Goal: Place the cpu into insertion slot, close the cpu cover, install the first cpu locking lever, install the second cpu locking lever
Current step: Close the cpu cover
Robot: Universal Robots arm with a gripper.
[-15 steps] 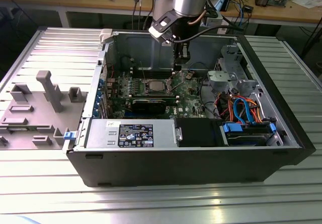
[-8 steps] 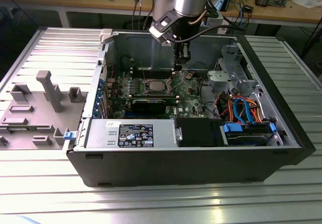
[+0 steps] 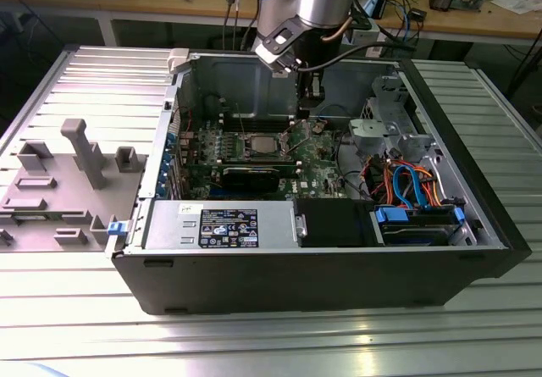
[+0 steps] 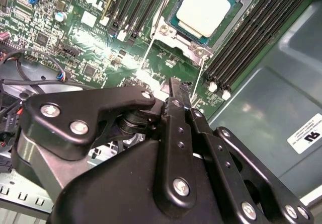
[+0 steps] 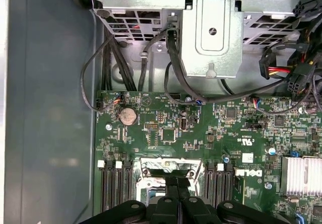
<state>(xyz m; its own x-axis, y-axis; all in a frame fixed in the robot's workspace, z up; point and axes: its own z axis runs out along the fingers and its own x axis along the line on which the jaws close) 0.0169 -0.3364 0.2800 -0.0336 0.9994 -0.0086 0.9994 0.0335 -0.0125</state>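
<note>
Second wrist view shows me the cpu (image 4: pixel 204 7) seated in the insertion slot (image 4: pixel 170 18), the cpu cover (image 4: pixel 226 22) still open, and my gripper (image 4: pixel 176 85) just beside it, fingers together and empty; I judge the cover-closing step in hand, calling for fine contact on the cover.

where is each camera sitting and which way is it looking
Exterior view: off the arm, high over the open computer case, looking down into it; the arm and gripper show.
Second wrist view: on the wrist, looking past the gripper at the cpu in its socket.
First wrist view: on the wrist, facing the motherboard and metal drive cage; gripper shows.
Shared: all three show the gripper and motherboard.
</note>
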